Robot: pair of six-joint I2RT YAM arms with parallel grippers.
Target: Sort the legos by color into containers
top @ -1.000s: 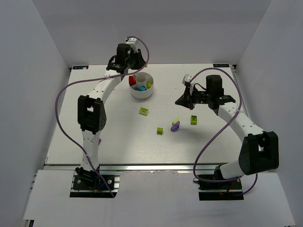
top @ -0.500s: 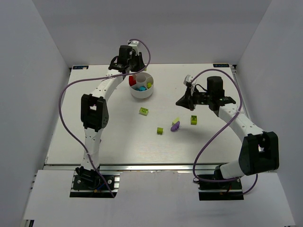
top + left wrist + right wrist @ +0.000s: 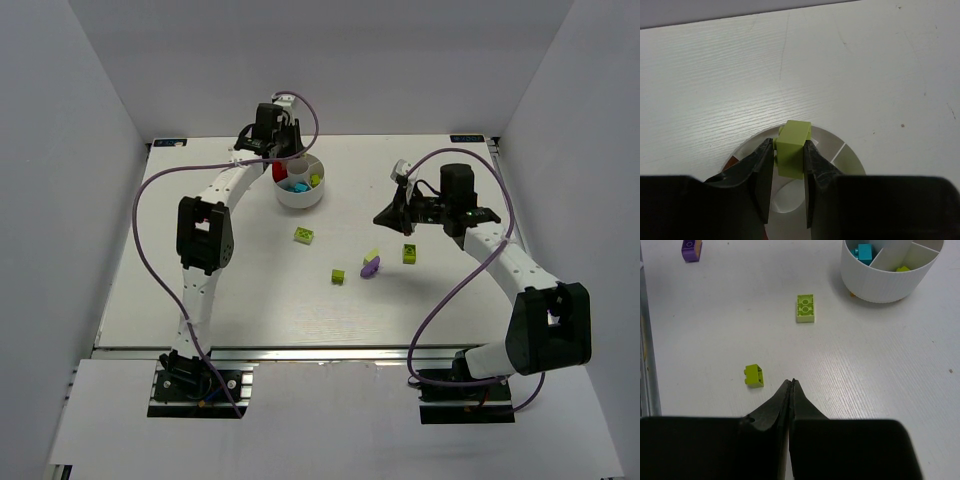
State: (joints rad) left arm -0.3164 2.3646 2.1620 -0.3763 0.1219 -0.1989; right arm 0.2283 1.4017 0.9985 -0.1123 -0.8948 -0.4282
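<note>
over the last second your left arm has lowered its gripper over the dish's far rim. the left gripper (image 3: 789, 146) is clamped on a lime brick (image 3: 793, 150), one finger on each side, with the brick upright and sticking out past the tips. that looks like the carry is nearly done and the drop is next. in the left wrist view the brick hangs above the dish near its central well, but you can't tell from here which wedge lies under it. from above, the lime piece (image 3: 316, 180) already sorted sits on the dish's right side, the red one (image 3: 280, 171) on the left under your wrist, and cyan (image 3: 297, 185) between them, so you probably need to reach a little further right before letting go.

nothing else has shifted: four lime legos and two purple bricks (image 3: 371, 267) still lie loose on the table (image 3: 240, 290), well apart from the dish.

your left arm is stretched far forward, forearm angled right, gripper pointing down at the dish. your right arm is bent back over the table's right half. the right gripper (image 3: 791, 385) is pinched fully together on nothing, hovering high above the table.
</note>
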